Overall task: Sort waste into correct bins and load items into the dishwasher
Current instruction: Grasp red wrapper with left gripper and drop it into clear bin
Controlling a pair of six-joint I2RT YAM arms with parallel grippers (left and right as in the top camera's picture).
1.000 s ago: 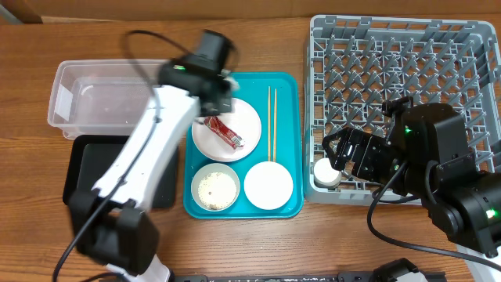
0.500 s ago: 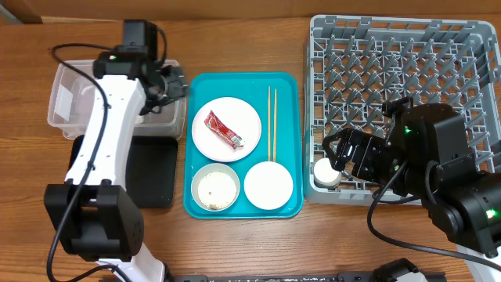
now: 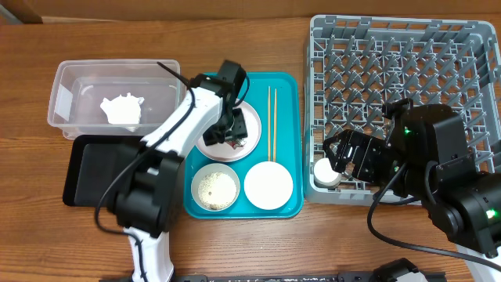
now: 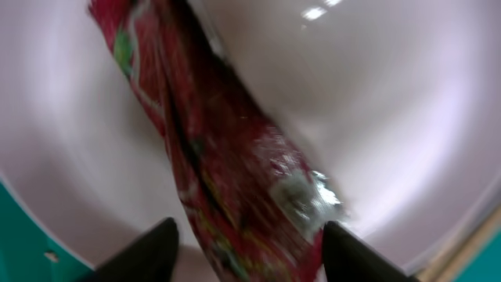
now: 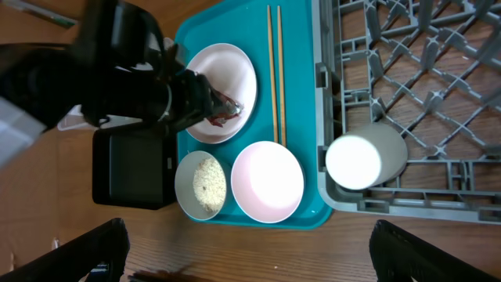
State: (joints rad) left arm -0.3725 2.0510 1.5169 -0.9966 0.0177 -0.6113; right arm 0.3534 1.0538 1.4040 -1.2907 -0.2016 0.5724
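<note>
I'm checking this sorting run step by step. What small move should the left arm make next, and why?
Probably close the left gripper on the red sauce packet. The left wrist view shows its open fingers either side of the packet, which lies on the white plate; the crumpled paper already sits in the clear tub.

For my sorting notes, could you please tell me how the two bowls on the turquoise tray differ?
The grey-white bowl holds rice grains; the pale pink bowl is empty. The pale pink bowl is about as wide as the grey-white bowl. Both stand upright, side by side, on the turquoise tray.
</note>
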